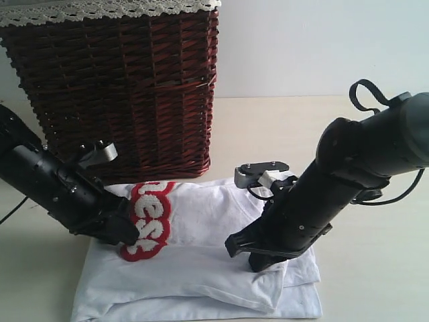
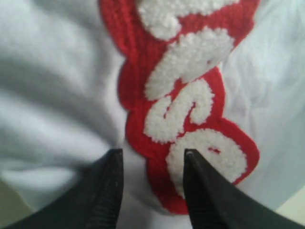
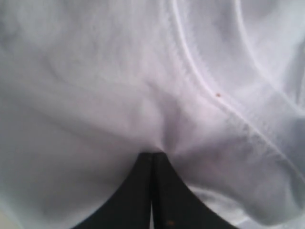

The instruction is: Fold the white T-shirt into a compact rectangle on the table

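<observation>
**Clerk:** Where was the shirt?

**Inspector:** The shirt [image 1: 201,268] lay on the tabletop [image 1: 375,268] in front of the basket [image 1: 127,94], with its far edge just beside the basket's foot. It was partly folded. Stacked layers showed along the near edge and at the right corner. The red band [image 1: 153,221] with its white letters sat on the left part, running from far to near.

**Clerk:** What was the left pincer doing?

**Inspector:** The left pincer [image 2: 152,157] was down at the near end of the band. Its two dark fingers [image 2: 107,191] stood apart at a moderate gap. White cloth and the band's red edge showed between them, and nothing was gripped. I could not tell whether the tips touched the cloth.

**Clerk:** And the right pincer?

**Inspector:** The right pincer [image 3: 152,160] was on the right half of the shirt, near the layered corner. Its jaws were pressed together with no gap. The cloth puckered into a small ridge at the tips, but I recorded it as holding nothing. A stitched hem [image 3: 205,81] ran close by, with a small reddish speck [image 3: 218,94] beside it.

**Clerk:** How were the arms placed?

**Inspector:** Both arms slanted down onto the shirt from opposite sides, well apart. The left arm passed just in front of the basket's lower corner.
</observation>
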You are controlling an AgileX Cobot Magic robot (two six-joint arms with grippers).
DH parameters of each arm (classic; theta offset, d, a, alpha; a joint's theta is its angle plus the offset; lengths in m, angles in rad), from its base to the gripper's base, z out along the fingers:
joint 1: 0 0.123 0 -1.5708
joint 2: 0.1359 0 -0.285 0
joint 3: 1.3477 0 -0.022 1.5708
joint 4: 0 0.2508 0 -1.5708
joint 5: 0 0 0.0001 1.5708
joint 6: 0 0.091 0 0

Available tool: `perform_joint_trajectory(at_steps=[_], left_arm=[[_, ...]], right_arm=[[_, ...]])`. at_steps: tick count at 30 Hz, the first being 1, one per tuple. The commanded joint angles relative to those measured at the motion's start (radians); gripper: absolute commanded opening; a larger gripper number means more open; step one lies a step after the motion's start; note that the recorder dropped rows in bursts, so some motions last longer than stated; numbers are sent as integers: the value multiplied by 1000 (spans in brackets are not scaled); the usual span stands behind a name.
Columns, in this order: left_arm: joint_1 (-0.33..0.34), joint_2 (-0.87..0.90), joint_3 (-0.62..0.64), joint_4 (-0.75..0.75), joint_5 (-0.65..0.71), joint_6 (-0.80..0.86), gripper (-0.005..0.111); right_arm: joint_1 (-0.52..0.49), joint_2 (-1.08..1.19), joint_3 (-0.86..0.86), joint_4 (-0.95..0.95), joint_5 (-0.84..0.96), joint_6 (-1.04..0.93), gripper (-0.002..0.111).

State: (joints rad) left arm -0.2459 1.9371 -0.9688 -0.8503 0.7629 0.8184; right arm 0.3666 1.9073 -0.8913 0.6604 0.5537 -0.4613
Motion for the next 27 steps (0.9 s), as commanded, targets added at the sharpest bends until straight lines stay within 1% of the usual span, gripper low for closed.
perform_joint_trajectory(at_steps=[1,5,8,10,12,16,18,20,22,23,26,27], left_arm=[[53,4,1,28,37,-13,42],[84,-26,1,7,80,-7,42],[110,-81,1,-37,102,0,42],[133,-129,1,-64,115,18,42],[157,-176,1,-69,129,18,42],[202,-280,10,-99,237,13,42],[216,-345,39,-129,288,16,42],[218,-410,74,-131,295,16,41],[218,-488,121,-131,288,18,36],[218,-520,139,-131,285,18,32],[218,-632,193,-129,285,18,15],[218,-682,214,-126,280,18,8]], right_arm=[[1,34,-16,-5,-8,-20,0],[1,10,-47,-31,-8,-35,0],[1,-53,-55,-120,-12,-15,0],[1,-110,-55,-227,-34,79,0],[1,-163,-55,-359,-40,223,0],[1,-271,-55,-627,-15,480,0],[1,-324,-55,-717,12,564,0],[1,-373,-50,-766,29,596,0],[1,-428,-36,-785,44,601,0],[1,-450,-27,-790,47,601,0],[1,-532,20,-795,46,601,0],[1,-569,41,-796,48,601,0]])
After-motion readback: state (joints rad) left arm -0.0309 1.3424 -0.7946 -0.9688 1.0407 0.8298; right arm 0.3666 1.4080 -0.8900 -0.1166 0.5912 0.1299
